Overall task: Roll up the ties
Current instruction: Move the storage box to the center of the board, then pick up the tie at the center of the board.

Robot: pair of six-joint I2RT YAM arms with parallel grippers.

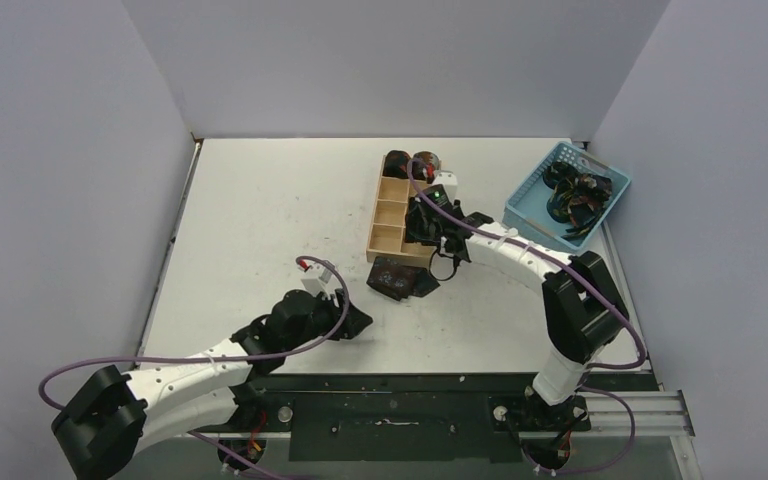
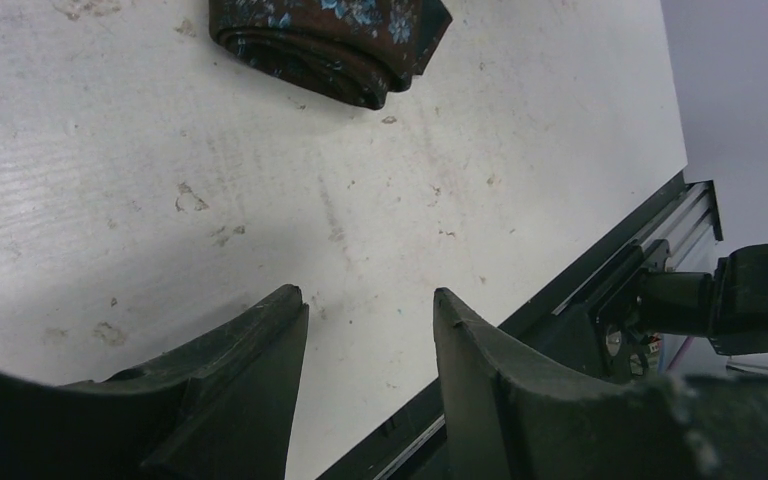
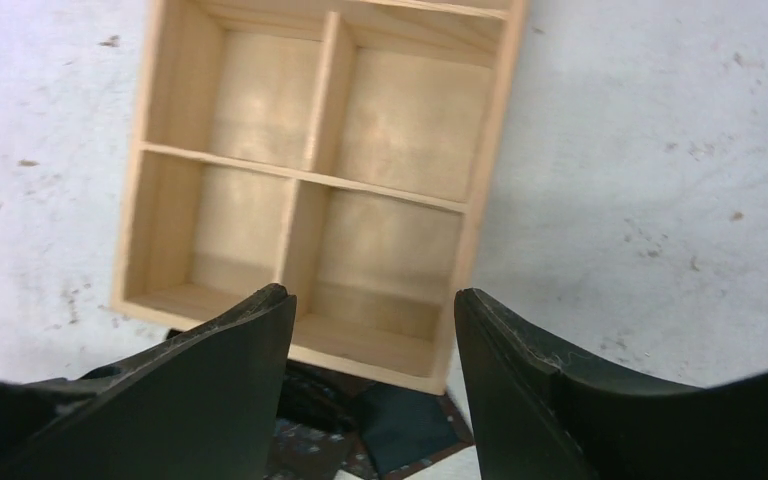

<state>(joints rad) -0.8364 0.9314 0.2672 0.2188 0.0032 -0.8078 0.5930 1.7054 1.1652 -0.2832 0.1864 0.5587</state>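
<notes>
Left claw (image 2: 370,300) – fingers partly apart, holds nothing. Rolled tie (image 2: 330,40) sits on tabletop (image 2: 160,200), straight ahead of it, just beside near end of tray (image 1: 388,237). Right claw (image 3: 370,300) – wide, empty, over tray, looks closer to tie.

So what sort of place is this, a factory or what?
Probably a robotics lab test booth: plain walls box in one table, a left arm and right arm are bolted at its edge, and the props are a tray and a basket of ties.
</notes>
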